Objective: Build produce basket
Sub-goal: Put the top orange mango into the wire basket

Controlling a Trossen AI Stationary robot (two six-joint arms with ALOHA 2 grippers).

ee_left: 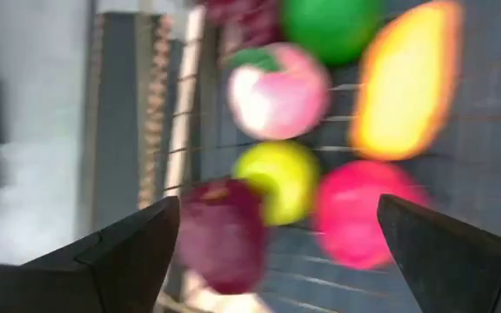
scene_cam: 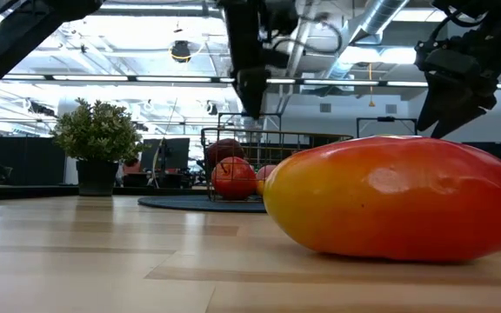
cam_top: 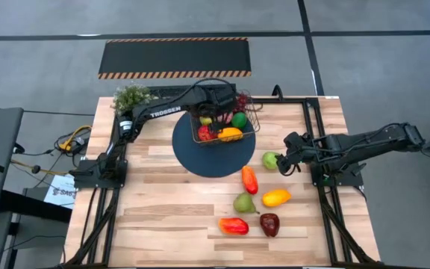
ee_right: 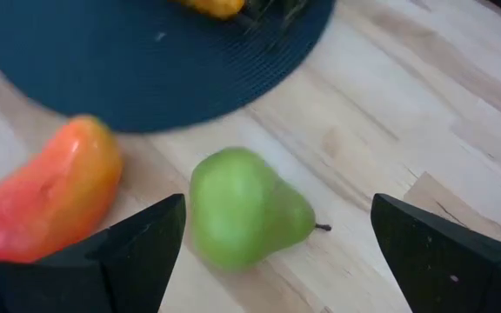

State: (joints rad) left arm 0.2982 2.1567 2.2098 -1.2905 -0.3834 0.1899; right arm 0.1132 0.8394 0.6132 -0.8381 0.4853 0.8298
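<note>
My left arm crosses over the basket [cam_top: 223,125], so from above much of its wire rim and contents are hidden; a green fruit, a yellow-orange piece and something red show. The left wrist view is blurred, yet my left fingers [ee_left: 277,252] stand wide and empty over the produce inside: a dark red apple [ee_left: 222,235], a yellow-green lime [ee_left: 278,176], a pink-red fruit [ee_left: 357,211]. The basket sits on the dark blue mat [cam_top: 207,153]. My right fingers [ee_right: 272,252] are spread wide either side of a green pear [ee_right: 242,217] lying on the table [ee_right: 390,113], holding nothing, beside a red-orange pepper [ee_right: 46,196].
</note>
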